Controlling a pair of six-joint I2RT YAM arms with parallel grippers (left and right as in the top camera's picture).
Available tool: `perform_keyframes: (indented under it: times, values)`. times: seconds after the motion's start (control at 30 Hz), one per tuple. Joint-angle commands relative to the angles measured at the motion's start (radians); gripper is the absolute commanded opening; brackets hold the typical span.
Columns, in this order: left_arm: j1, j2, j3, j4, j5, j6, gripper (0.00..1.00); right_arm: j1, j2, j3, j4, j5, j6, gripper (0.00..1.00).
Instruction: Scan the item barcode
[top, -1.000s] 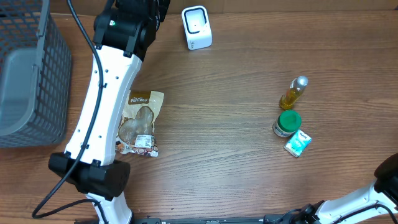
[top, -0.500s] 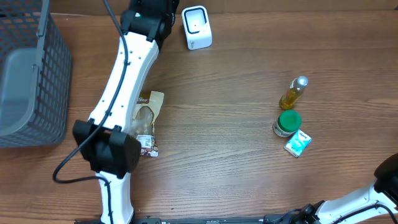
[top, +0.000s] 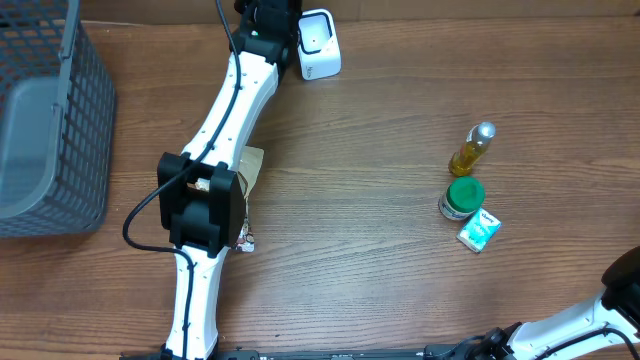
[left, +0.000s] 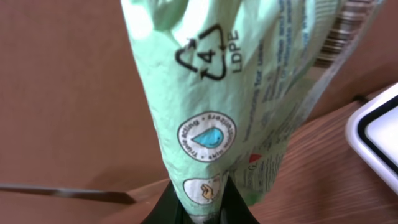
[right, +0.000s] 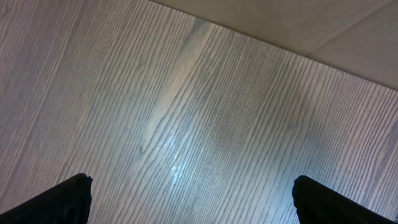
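left gripper (left: 199, 210) pinches a green ldpe pouch (left: 236, 93), white scanner (left: 380, 134) just right of its jaws; right gripper (right: 194, 198) gapes wide above the table (right: 186, 93); mesh basket (top: 88, 105) is empty

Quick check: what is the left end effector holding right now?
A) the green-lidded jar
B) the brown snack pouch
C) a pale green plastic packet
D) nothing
C: in the left wrist view the left end effector is shut on a pale green packet, near the white scanner.
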Motion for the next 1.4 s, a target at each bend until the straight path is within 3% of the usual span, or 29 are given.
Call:
perform_keyframes:
  times: [0.0, 0.17, 0.37, 0.57, 0.87, 1.37]
  values:
    - [-0.017, 0.020, 0.015, 0.041, -0.077, 0.139, 0.04, -0.001, -0.014, 0.010, 0.003, 0.006, 0.000, 1.00]
    - [-0.036, 0.080, 0.014, 0.087, -0.161, 0.194, 0.04, -0.001, -0.014, 0.010, 0.003, 0.006, 0.000, 1.00]
    - [-0.065, 0.154, 0.014, 0.273, -0.345, 0.200, 0.04, -0.001, -0.014, 0.010, 0.003, 0.006, 0.000, 1.00]
    - [-0.092, 0.198, 0.014, 0.338, -0.373, 0.263, 0.04, -0.001, -0.014, 0.010, 0.003, 0.006, 0.000, 1.00]
    - [-0.119, 0.262, 0.012, 0.320, -0.410, 0.283, 0.04, -0.001, -0.014, 0.010, 0.003, 0.006, 0.000, 1.00]
    - [-0.141, 0.262, 0.011, 0.159, -0.397, 0.235, 0.04, -0.001, -0.014, 0.010, 0.003, 0.006, 0.000, 1.00]
